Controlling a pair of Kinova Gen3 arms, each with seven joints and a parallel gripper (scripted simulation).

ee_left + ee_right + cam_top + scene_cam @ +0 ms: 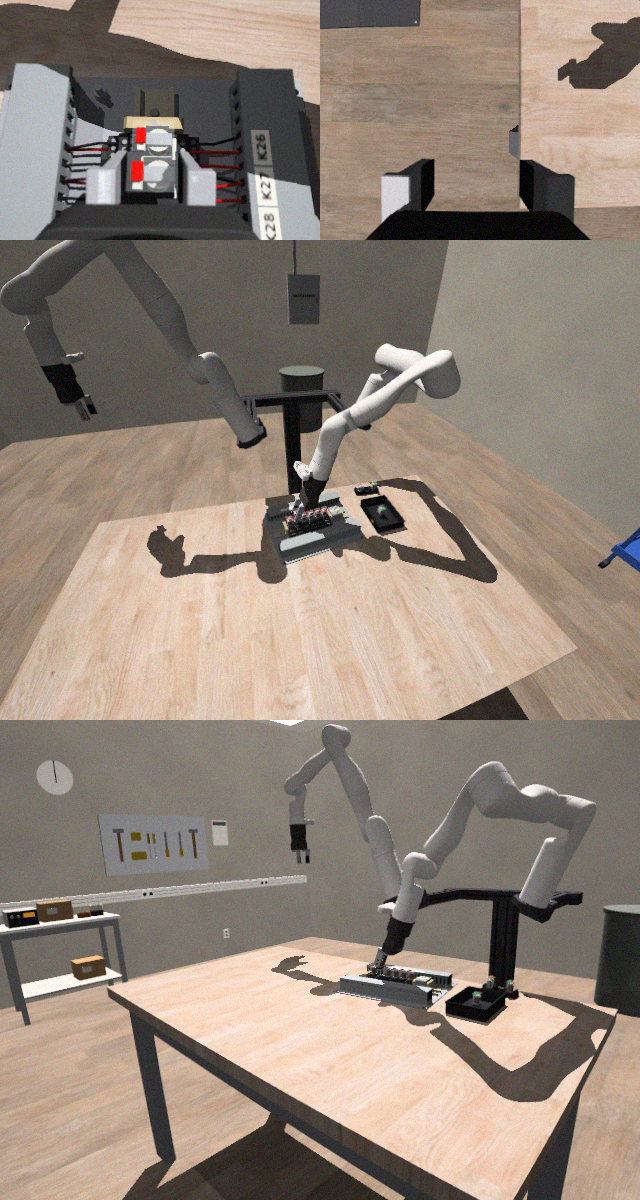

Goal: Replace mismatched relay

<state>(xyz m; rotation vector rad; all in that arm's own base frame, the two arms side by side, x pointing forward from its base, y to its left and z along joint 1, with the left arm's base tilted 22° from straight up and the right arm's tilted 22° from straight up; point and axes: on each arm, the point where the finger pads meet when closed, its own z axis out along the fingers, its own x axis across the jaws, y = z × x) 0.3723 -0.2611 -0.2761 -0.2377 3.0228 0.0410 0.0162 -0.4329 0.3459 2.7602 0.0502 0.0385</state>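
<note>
The relay panel [302, 544] [385, 989] [40, 125] lies on the table. My left gripper [379, 964] [152, 168] is shut on a red-button relay [157, 172] over the row, near its far-left end in the exterior view. Its button is on the same side as that of the end relay [159, 139]. I cannot tell whether the held relay is fully seated. Other red-button relays [401, 973] stand in the row. A green-button relay [382, 510] [476, 998] lies in the black tray [465, 1013]. My right gripper [87, 409] [302, 859] [477, 177] is open, high up.
The spare rack [366, 491] [512, 994] stands behind the tray, with orange-button [491, 980] and green-button [510, 985] relays. Wire ducts [42, 100] [265, 100] flank the row. The arms' black stand [293, 446] [503, 942] rises behind the panel.
</note>
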